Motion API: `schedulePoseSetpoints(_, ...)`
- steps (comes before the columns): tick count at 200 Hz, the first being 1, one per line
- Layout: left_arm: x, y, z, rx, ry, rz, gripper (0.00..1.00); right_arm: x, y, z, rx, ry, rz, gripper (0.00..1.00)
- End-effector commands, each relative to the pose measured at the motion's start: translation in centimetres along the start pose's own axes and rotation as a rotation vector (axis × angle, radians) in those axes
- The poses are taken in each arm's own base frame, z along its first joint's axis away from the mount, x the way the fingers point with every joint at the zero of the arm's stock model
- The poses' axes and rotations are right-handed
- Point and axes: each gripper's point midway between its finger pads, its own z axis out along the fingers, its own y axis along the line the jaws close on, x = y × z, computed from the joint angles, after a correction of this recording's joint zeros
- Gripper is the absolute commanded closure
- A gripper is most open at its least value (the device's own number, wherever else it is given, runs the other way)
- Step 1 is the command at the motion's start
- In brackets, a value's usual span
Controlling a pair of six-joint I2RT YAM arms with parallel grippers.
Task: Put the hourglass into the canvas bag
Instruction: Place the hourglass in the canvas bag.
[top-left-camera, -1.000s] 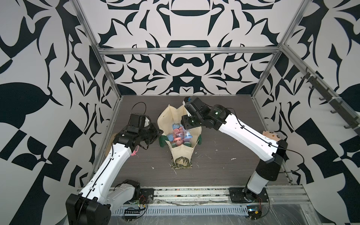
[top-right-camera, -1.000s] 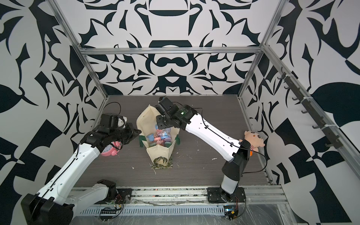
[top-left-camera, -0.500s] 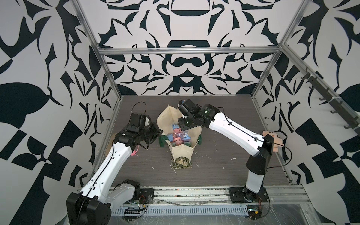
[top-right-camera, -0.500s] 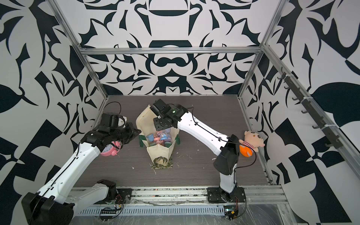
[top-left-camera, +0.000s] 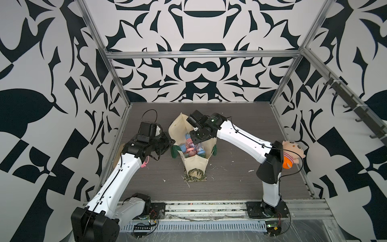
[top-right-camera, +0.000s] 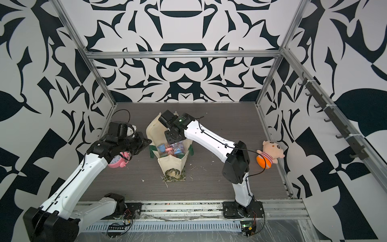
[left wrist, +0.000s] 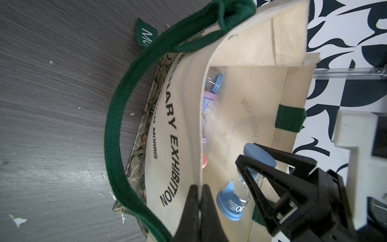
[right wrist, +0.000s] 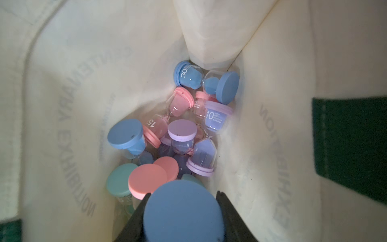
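Observation:
The cream canvas bag (top-left-camera: 194,165) (top-right-camera: 170,164) with dark green handles stands open mid-table. My left gripper (left wrist: 200,186) (top-left-camera: 170,144) is shut on the bag's near rim (left wrist: 182,104) and holds the mouth apart. My right gripper (right wrist: 182,194) reaches down inside the bag, shut on a blue-capped hourglass (right wrist: 182,211). In the left wrist view that right gripper (left wrist: 248,153) shows inside the bag with the blue cap (left wrist: 259,156) between its fingers. Several blue, pink, lilac and teal hourglasses (right wrist: 182,130) lie piled at the bag's bottom. In both top views the right wrist (top-left-camera: 202,134) (top-right-camera: 174,134) hides its fingers.
A pink alarm clock (top-right-camera: 117,161) lies under my left forearm at the table's left side. A plush doll (top-left-camera: 292,154) (top-right-camera: 270,154) rests by the right wall behind my right elbow. Small white scraps (top-left-camera: 250,170) dot the dark wood table.
My right arm has swung left and its wrist has dropped lower over the bag's mouth with the hourglass in it. The left arm and the bag have stayed put.

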Motion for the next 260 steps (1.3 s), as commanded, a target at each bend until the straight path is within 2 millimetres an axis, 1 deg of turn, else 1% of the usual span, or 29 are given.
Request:
schedulePoseSetpoints(1,-0.4,-0.7,-0.1,0.028,-0.016,0.02,1.0,-1.2,0.1,-2.2,-0.001,-0.049,0.009,1.0)
schedulePoseSetpoints(40,-0.6,-0.8,0.1,0.034,-0.017,0.016,1.0,-0.9,0.4,-1.4,0.017,-0.025,-0.012,1.0)
schedulePoseSetpoints(84,-0.6,-0.7,0.3,0.031,-0.017,0.013,1.0,-0.1,0.0,-0.2,0.056,0.017,-0.025,1.0)
schedulePoseSetpoints(116,-0.7,-0.5,0.8,0.026,-0.012,0.014,1.0,1.4,0.1,0.6,0.07,0.054,-0.039,1.0)
schedulePoseSetpoints(125,-0.7,-0.4,0.9,0.024,-0.011,0.013,1.0,2.0,0.3,1.1,0.074,0.068,-0.046,1.0)
schedulePoseSetpoints(128,-0.7,-0.4,1.0,0.023,-0.01,0.012,1.0,2.0,-0.1,1.2,0.101,0.057,-0.05,1.0)
schedulePoseSetpoints(164,-0.9,-0.3,1.4,0.014,-0.008,0.016,1.0,4.2,-0.7,2.5,0.141,0.109,-0.053,1.0)
schedulePoseSetpoints(185,-0.9,-0.3,1.5,0.018,-0.005,0.02,1.0,4.8,-1.0,2.5,0.149,0.118,-0.045,1.0)
schedulePoseSetpoints(219,-1.0,0.0,2.1,0.012,-0.002,0.018,1.0,5.2,-1.2,2.2,0.152,0.123,-0.036,1.0)
schedulePoseSetpoints(260,-1.2,0.0,2.3,0.01,-0.008,0.026,1.0,5.9,-1.2,2.8,0.165,0.143,-0.029,1.0)
